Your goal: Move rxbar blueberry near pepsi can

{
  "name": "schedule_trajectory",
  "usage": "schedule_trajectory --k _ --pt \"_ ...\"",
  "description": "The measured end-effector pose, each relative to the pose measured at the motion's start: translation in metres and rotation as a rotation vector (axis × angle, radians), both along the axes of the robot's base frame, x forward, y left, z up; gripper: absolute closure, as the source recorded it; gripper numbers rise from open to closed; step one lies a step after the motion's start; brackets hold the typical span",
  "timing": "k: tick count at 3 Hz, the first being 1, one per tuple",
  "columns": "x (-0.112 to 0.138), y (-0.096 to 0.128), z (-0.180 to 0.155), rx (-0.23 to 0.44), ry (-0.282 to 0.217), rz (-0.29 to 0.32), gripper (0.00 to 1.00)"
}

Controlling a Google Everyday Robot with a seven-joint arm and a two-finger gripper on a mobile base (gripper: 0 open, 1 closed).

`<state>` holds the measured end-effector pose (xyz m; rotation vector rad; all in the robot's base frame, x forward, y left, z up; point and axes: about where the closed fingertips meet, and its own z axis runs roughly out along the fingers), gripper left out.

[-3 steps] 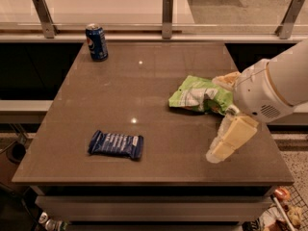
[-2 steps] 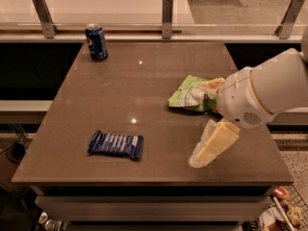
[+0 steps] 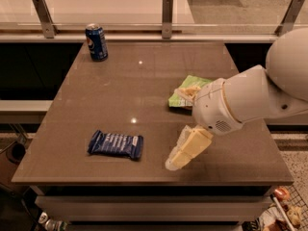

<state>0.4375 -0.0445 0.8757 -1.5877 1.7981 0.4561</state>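
Note:
The rxbar blueberry (image 3: 116,144) lies flat near the table's front left, a dark blue wrapper with white lettering. The pepsi can (image 3: 96,42) stands upright at the far left corner of the table. My gripper (image 3: 185,150) hangs over the front middle of the table, to the right of the bar and apart from it, with nothing in it. The white arm reaches in from the right.
A light green snack bag (image 3: 188,91) lies right of centre, partly hidden behind the arm. The brown table (image 3: 144,81) has a glass rail with metal posts (image 3: 167,16) along its far edge. Floor clutter shows at the lower right.
The gripper has moved left and toward the front edge, closer to the bar. The bar, the can and the bag have not moved.

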Motion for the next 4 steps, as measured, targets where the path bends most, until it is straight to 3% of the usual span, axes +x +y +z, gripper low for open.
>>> schedule_trajectory --k 1,4 --pt "0.004 0.004 -0.003 0.014 0.002 0.006 0.00" --pt "0.008 0.043 -0.035 0.138 -0.006 0.015 0.00"
